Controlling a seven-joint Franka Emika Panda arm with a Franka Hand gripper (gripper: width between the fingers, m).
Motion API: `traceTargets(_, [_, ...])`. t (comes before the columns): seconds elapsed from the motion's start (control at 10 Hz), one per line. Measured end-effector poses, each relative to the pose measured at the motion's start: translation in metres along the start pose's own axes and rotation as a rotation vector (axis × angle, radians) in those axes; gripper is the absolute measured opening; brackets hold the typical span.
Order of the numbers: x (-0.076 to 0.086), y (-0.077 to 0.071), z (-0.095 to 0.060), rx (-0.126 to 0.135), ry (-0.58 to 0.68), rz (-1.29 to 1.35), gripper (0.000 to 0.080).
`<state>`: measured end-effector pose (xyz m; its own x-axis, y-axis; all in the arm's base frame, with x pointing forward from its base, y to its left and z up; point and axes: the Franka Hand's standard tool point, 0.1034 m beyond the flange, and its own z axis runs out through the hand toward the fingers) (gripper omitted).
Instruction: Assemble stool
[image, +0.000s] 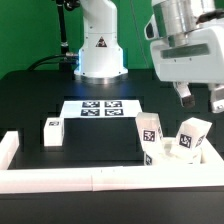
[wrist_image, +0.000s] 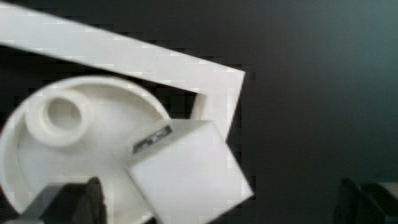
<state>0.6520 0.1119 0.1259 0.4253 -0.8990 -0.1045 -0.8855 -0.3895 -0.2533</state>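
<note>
Legs: you see three chunky white plastic legs (image: 52, 131) (image: 150, 135) (image: 190, 138).
Seat: one round white plastic disc (wrist_image: 71, 125).
Gripper (image: 200, 100): one, fingers apart.

The table (image: 40, 95) is matt black. Toward its far edge the marker board (image: 100, 108) is white, printed with black square tags. The first leg (image: 52, 132), second leg (image: 150, 137) and third leg (image: 190, 138) are white, each bearing a black-and-white square tag. The seat disc (wrist_image: 54, 120) is white with black tags on its side, shading to grey in its hollow. The border rails (image: 100, 180) along the near edge are white. The gripper (image: 201, 100) is pale grey with dark finger pads (image: 186, 95). The robot base (image: 100, 45) is white with what seems a dark triangular label.
</note>
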Motion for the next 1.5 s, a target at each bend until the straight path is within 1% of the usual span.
traceTargets(0.1, [-0.002,0.0,-0.001,-0.037,-0.001,-0.198,0.0649])
traceTargets(0.2, [-0.005,0.004,0.003,-0.066,-0.004,-0.342,0.0649])
traceTargets(0.3, [-0.006,0.004,0.005,-0.055,0.014,-0.357,0.0649])
traceTargets(0.4, [-0.005,0.005,0.005,-0.058,0.013,-0.447,0.0649])
traceTargets(0.6, [-0.003,0.006,0.005,-0.059,0.012,-0.537,0.0649])
traceTargets(0.7, [-0.002,0.007,0.005,-0.076,0.015,-0.66,0.0649])
traceTargets(0.8, [0.0,0.003,0.003,-0.127,0.031,-0.889,0.0649])
traceTargets(1.0, [0.001,0.003,0.006,-0.202,0.001,-1.214,0.0649])
traceTargets(1.1, [-0.003,0.003,0.008,-0.208,0.001,-1.269,0.0649])
traceTargets(1.2, [0.0,0.004,0.007,-0.211,-0.006,-1.343,0.0649])
traceTargets(1.5, [0.005,0.006,0.007,-0.231,-0.021,-1.535,0.0649])
